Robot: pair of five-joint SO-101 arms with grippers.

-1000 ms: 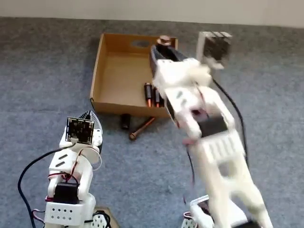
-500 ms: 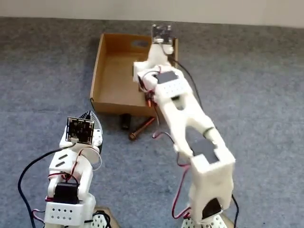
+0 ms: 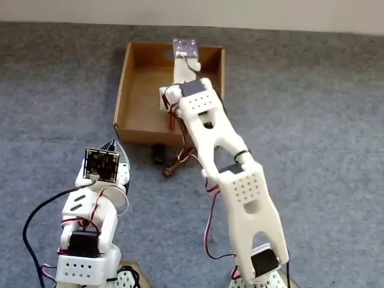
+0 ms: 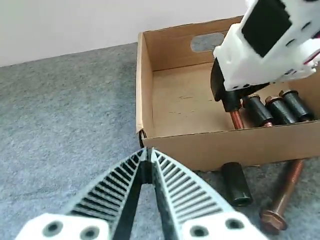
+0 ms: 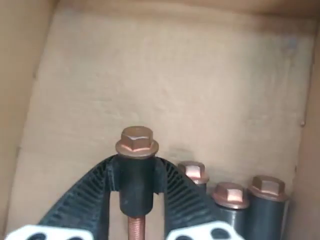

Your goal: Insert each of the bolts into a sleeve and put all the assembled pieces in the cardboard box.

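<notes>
My right gripper is shut on an assembled piece, a copper bolt in a black sleeve, held just above the floor of the cardboard box. Three assembled pieces lie side by side in the box next to it. In the left wrist view the right gripper hangs inside the box, beside those pieces. Outside the front wall lie a loose black sleeve and a loose copper bolt. My left gripper is shut on nothing, close to the box's front wall and left of the sleeve.
Grey carpet covers the table all around the box. The right arm stretches from the near edge past the loose bolt and sleeve. The left arm stands at the near left. The box's left half is bare cardboard.
The right arm has swung left and down, carrying the assembled piece from above the box's right side into the box. The left arm has kept still.
</notes>
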